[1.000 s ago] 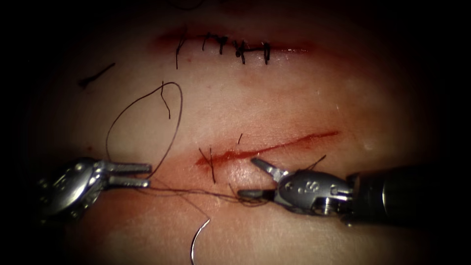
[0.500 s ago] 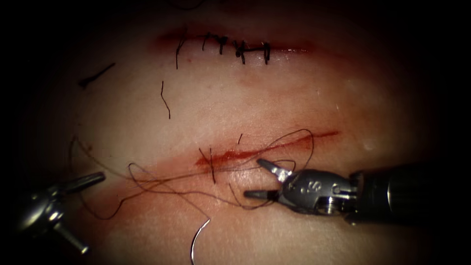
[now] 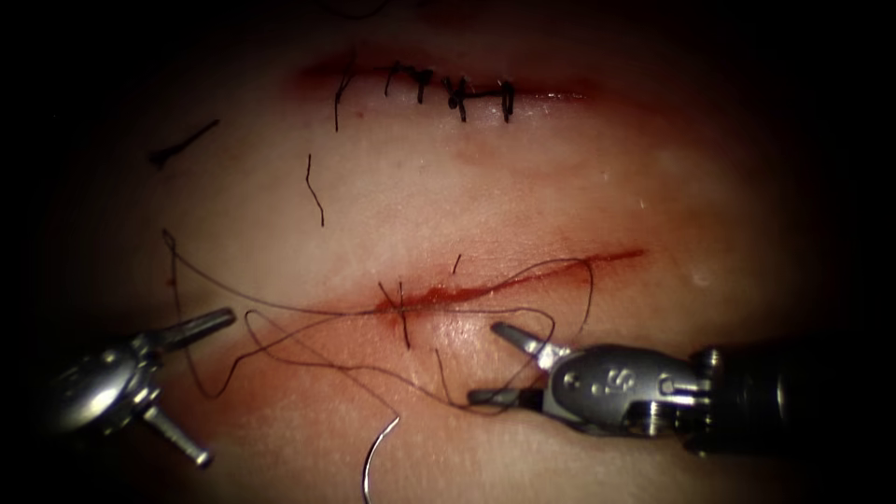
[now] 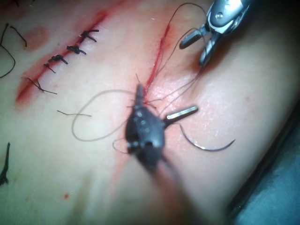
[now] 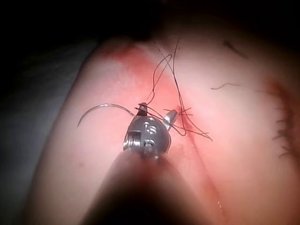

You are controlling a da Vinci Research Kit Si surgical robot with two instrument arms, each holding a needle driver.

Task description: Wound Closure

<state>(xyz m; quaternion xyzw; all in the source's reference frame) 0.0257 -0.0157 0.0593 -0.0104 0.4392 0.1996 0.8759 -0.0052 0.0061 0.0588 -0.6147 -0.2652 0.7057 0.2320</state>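
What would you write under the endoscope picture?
Both tools open, left and right, holding nothing; needle lies free on tissue.

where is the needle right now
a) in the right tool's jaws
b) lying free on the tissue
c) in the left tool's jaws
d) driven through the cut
b: the curved needle lies loose on the tissue below the cut, while the left tool and right tool both stand open, holding nothing.

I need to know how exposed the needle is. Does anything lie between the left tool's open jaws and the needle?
Loose thread loops over the tissue between the left tool and the needle, which lies free, held by neither tool.
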